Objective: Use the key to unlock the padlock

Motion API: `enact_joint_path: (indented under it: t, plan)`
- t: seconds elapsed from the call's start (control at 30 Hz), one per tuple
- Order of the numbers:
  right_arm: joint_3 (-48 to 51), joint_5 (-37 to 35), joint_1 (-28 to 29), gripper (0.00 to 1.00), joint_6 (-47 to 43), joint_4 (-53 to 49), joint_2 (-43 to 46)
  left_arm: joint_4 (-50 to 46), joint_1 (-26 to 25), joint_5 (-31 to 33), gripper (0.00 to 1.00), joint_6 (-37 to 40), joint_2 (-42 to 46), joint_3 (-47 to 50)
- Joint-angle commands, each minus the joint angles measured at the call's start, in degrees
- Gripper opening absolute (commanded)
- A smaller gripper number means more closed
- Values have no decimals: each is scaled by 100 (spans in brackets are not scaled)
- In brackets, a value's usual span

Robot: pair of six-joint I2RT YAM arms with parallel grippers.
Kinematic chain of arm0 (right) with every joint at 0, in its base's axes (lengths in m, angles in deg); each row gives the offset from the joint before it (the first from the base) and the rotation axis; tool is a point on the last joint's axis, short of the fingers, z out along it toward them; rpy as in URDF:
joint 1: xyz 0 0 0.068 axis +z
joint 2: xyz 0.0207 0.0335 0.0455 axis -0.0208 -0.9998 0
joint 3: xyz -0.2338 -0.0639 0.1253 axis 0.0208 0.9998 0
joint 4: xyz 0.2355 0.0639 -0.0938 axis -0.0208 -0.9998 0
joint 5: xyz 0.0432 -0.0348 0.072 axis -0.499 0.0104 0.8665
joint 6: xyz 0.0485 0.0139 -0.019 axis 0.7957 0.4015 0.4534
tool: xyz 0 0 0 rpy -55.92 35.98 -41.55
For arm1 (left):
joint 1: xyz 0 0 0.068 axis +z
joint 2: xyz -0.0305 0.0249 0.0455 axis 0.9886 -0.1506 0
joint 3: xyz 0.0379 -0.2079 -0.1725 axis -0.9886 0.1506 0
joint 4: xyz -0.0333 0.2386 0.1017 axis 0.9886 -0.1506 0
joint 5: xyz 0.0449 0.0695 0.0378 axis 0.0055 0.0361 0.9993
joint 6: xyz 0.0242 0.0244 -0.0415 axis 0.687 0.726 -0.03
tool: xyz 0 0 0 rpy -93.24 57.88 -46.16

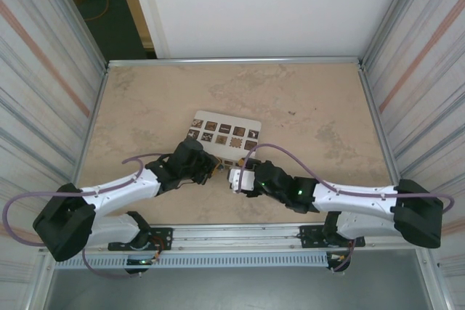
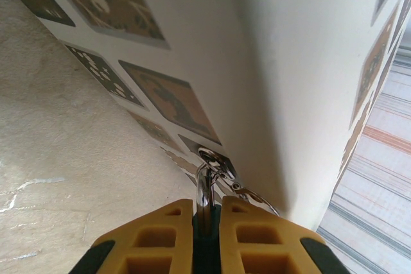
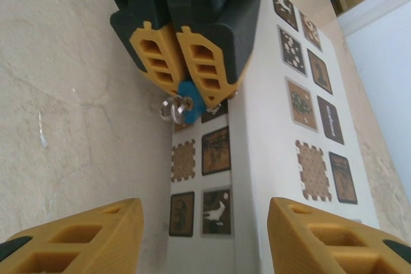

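In the top view both arms stretch low toward mid-frame, wrists nearly meeting beside the white box (image 1: 225,134) on the bench (image 1: 145,99). We see the left fingers (image 3: 204,62) pinched shut on the blue padlock (image 3: 191,108), upper centre of the right wrist view, with its metal loop (image 3: 171,108) protruding. The right fingers (image 3: 83,235) gape wide, holding nothing.
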Motion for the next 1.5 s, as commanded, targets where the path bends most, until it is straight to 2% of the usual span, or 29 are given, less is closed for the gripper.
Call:
enact_joint_path:
  t: [0.0,0.6,1.47]
  plan:
    - [-248,-62,78,51,13,584,-294,202,-26,-59,0,-10,0,-188]
    - [-476,-158,114,33,230,1267,-1355,441,2,-175,0,-18,0,-65]
    - [-510,-391,105,11,571,1848,-1967,545,37,-332,0,0,-53,-31]
